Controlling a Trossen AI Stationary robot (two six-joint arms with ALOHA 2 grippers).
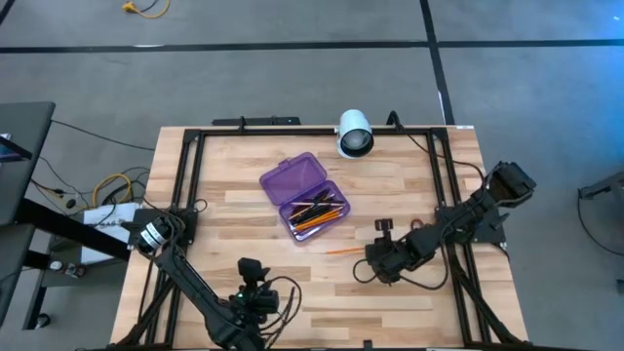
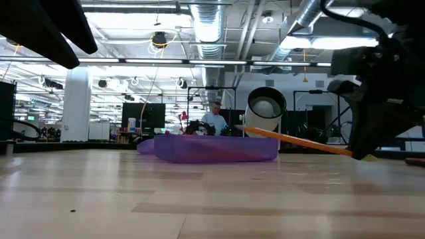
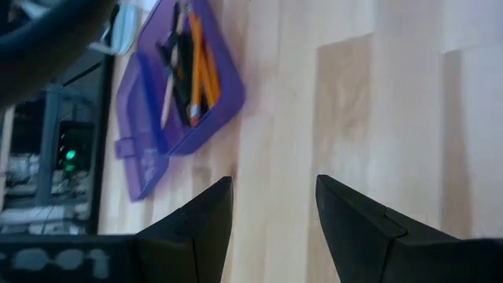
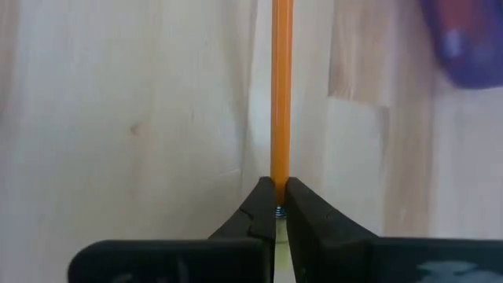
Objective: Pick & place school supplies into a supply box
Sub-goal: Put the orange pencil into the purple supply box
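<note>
Right wrist view: I see my right gripper (image 4: 274, 206) clenched on one end of an orange pencil (image 4: 281, 94), lifted slightly off the table (image 1: 409, 185) beside the open purple box (image 1: 305, 196) (pens inside). My left gripper (image 3: 273, 206) waits, fingers apart.

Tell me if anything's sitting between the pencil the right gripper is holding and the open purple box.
Nothing visible. The right gripper is shut on one orange pencil, and only bare table lies between it and the purple supply box. The white camera stands beyond the box, off that path. The left gripper waits open at the table's near edge.
</note>
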